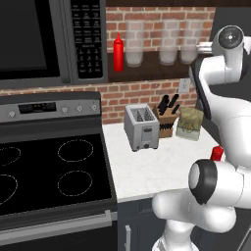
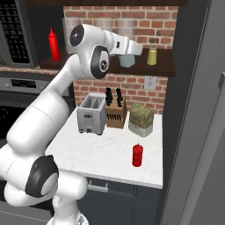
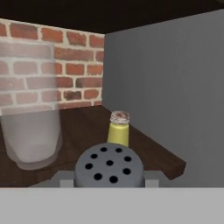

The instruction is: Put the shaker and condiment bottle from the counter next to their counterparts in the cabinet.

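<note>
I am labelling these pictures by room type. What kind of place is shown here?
A home kitchen, rendered in simulation. A black stove sits under a microwave, and a toaster and knife block stand on a white counter against a brick wall.

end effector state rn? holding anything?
End effector: shut on the shaker, held up at the shelf beside the yellow-green shaker.
</note>
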You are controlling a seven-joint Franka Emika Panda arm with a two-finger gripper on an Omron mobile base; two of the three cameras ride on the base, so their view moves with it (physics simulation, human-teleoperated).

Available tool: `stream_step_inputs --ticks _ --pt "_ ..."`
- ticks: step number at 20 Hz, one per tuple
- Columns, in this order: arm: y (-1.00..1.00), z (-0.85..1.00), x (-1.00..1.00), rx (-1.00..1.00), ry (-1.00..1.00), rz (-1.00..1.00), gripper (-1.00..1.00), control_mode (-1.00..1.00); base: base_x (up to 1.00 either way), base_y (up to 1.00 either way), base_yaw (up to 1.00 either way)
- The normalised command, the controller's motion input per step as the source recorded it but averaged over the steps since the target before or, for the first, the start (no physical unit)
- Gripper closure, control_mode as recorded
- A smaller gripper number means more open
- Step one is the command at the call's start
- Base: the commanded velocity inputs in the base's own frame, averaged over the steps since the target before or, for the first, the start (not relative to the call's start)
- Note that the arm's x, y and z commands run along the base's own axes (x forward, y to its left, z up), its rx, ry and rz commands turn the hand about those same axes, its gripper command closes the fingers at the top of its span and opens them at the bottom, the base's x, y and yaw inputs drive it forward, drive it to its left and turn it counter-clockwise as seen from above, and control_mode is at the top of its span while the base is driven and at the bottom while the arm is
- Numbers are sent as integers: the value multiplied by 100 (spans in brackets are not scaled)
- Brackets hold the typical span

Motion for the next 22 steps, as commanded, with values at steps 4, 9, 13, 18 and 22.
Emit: stream_step_inputs --ticks 4,9,13,18,22 --pt "0 0 4 0 0 0 100 -100 0 0 0" --pt "0 -2 29 0 0 0 100 -100 0 0 0" --pt "0 -5 23 0 0 0 100 -100 0 0 0" --pt "-12 0 25 0 0 0 100 -100 0 0 0" --pt "-19 -8 29 0 -1 1 100 -100 0 0 0"
